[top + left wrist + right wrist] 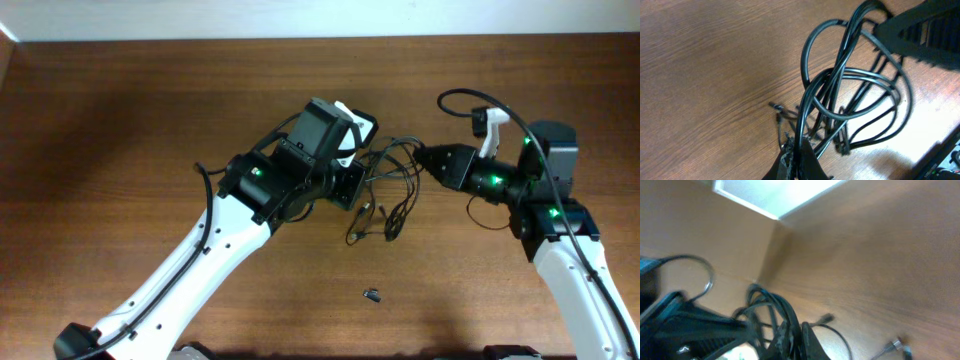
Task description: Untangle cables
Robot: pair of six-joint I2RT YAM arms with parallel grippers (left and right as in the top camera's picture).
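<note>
Overhead: thin black cables [385, 190] looked light and floppy; left gripper [360, 188] and right gripper [420, 158] both pinched strands. Best hold seemed close to the tangle.

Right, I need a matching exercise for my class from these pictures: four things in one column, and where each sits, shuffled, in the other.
1. cables
2. small dark piece
3. left end effector
4. right end effector

A. lying alone, apart from the tangle
B. at the tangle's left side, overhead view
C. bunched between both end effectors
D. at the tangle's right side, overhead view

Pairs: 1-C, 2-A, 3-B, 4-D
</note>
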